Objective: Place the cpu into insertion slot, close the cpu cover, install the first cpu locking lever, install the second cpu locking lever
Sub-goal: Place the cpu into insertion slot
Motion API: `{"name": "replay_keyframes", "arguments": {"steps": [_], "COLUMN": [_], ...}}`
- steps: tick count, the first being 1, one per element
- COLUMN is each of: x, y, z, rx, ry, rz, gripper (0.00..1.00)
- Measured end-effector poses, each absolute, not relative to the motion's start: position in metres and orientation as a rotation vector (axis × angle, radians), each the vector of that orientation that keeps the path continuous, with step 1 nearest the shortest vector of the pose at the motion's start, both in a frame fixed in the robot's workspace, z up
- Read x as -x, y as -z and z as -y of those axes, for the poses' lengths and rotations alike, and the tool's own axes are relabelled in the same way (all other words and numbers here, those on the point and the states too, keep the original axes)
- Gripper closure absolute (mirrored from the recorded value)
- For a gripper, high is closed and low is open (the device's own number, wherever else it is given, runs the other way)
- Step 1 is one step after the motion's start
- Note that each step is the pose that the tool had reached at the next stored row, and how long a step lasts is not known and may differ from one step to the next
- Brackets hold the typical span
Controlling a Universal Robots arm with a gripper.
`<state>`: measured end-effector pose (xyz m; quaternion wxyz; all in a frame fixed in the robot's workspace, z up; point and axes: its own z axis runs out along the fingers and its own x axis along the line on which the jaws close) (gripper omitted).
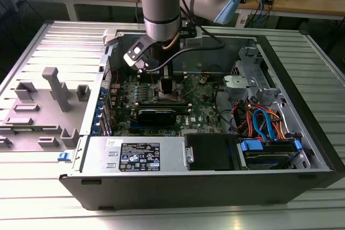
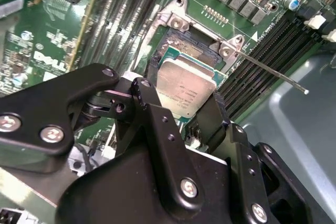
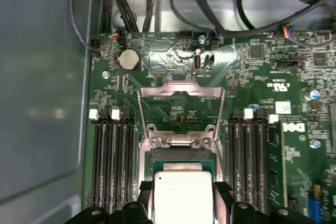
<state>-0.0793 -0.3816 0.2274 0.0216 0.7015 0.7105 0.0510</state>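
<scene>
The cpu (image 3: 182, 199) sits clamped betw. the two black fingers (image 3: 146, 203) of the gripper (image 3: 182, 207), silver top up, over the near part of the insertion slot (image 3: 181, 156). We can't tell whether it touches the socket yet.

Starting at the exterior view's left, a grey fixture plate (image 1: 48, 100) lies on the table (image 1: 161, 216) beside the pc case (image 1: 188, 187), well apart from the work. Mid-view, the arm reaches straight down onto the green board (image 1: 207, 109). At the exterior view's right, orange & blue cables (image 1: 264, 119) lie clear of the arm.

In the first wrist view the cpu cover (image 3: 181, 103) is flipped up and back beyond the socket, so the opening is free. Memory slots (image 3: 107, 161) flank it on both sides. In the second wrist view a thin lever (image 2: 268, 72) sticks out past a socket corner.

Our judgement for doing this step well:
- Keep the chip flat & square to the silver rim.
- Match the corners, then lower w/o side force, as the contacts likely bend easily.
- Watch finger clearance vs. the rim.
- Let go only once the chip lies level all round.
</scene>
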Motion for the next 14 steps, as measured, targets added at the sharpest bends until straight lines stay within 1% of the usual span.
{"name": "replay_keyframes", "arguments": {"steps": [4, 14], "x": [0.079, 0.078], "y": [-0.217, -0.204], "z": [0.380, 0.380], "rx": [-2.180, -2.204], "ry": [-0.158, -0.157], "rz": [-2.195, -2.169], "gripper": [0.46, 0.46]}}
